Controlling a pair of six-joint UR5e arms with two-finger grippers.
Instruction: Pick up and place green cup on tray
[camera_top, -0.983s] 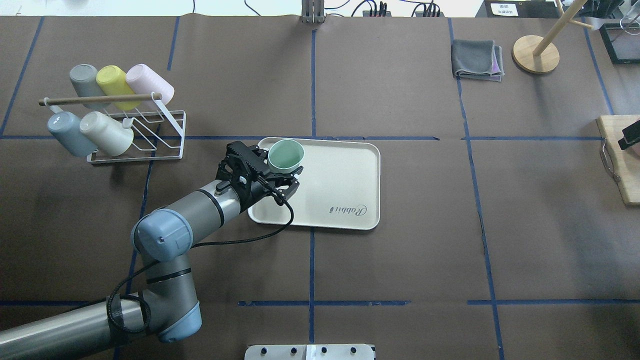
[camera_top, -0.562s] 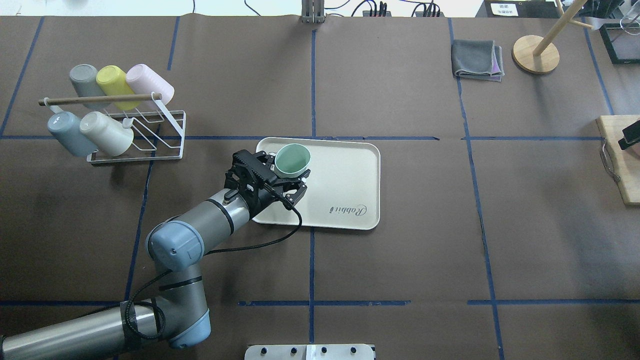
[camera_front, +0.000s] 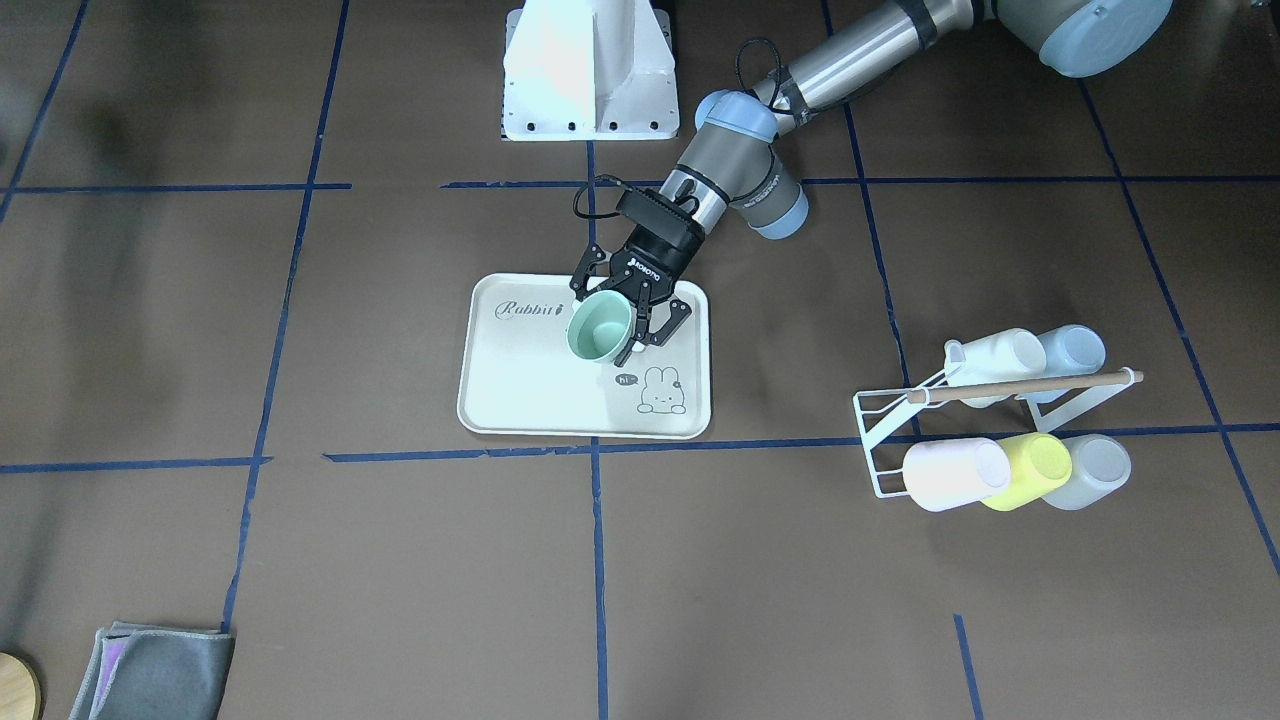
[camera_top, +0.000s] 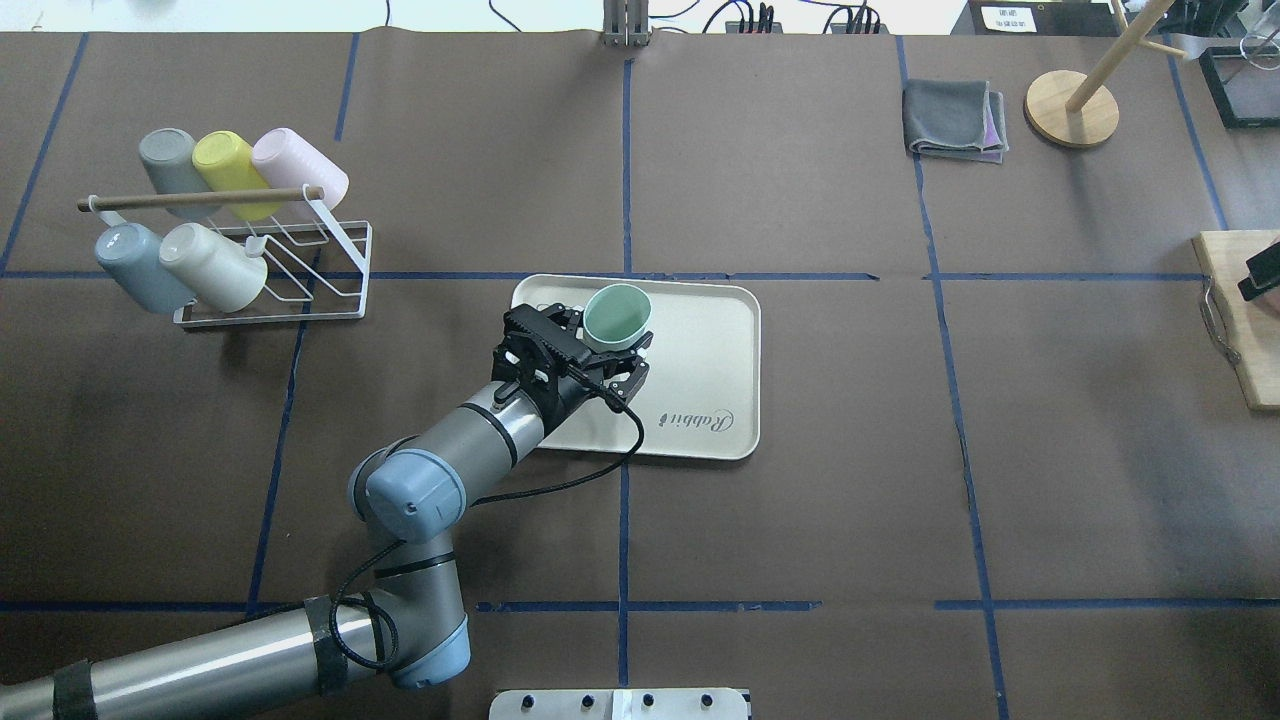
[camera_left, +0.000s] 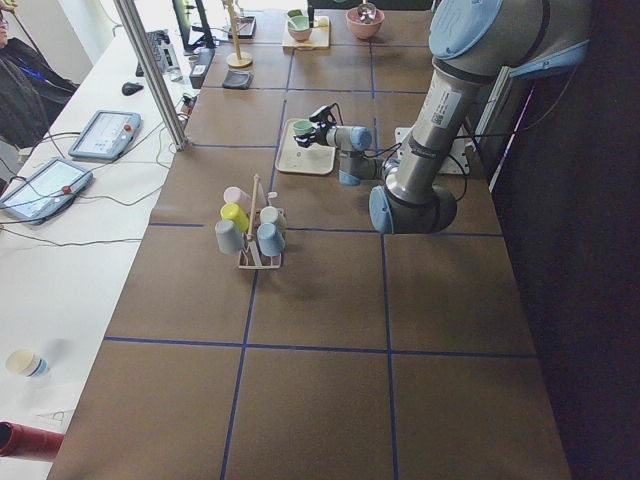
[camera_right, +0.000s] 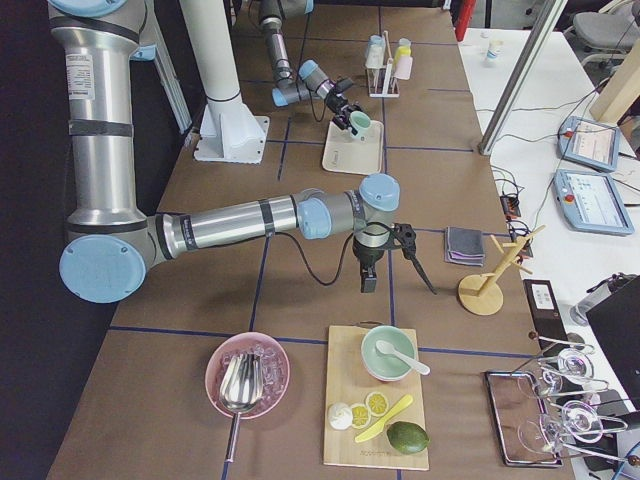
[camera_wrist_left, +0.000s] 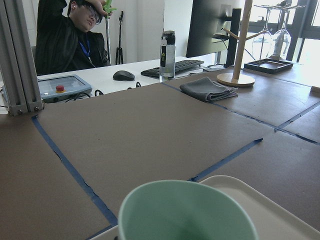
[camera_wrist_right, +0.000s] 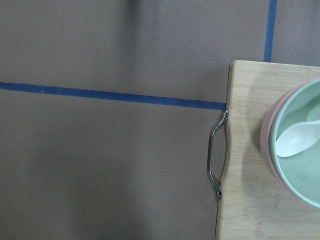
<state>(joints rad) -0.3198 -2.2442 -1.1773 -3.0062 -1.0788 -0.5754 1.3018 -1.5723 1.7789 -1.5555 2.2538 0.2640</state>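
Note:
The green cup (camera_top: 617, 315) is a pale mint tumbler, mouth up and slightly tilted, with my left gripper (camera_top: 608, 345) shut on it. It hangs over the left half of the cream tray (camera_top: 700, 340) marked "Rabbit". From across the table the green cup (camera_front: 598, 327) and left gripper (camera_front: 612, 325) sit above the tray (camera_front: 520, 380), close to the bunny drawing. The cup's rim (camera_wrist_left: 185, 210) fills the bottom of the left wrist view. My right gripper (camera_right: 392, 262) hovers far off near a cutting board; it is open.
A white wire rack (camera_top: 300, 270) holding several pastel cups stands at the far left. A folded grey cloth (camera_top: 953, 118) and a wooden stand (camera_top: 1070, 105) are at the back right. The wooden cutting board (camera_wrist_right: 250, 150) carries a bowl (camera_wrist_right: 300, 145) with a spoon.
My left arm has carried the green cup to the right, from the tray's left edge to further over its surface. The grip stays shut.

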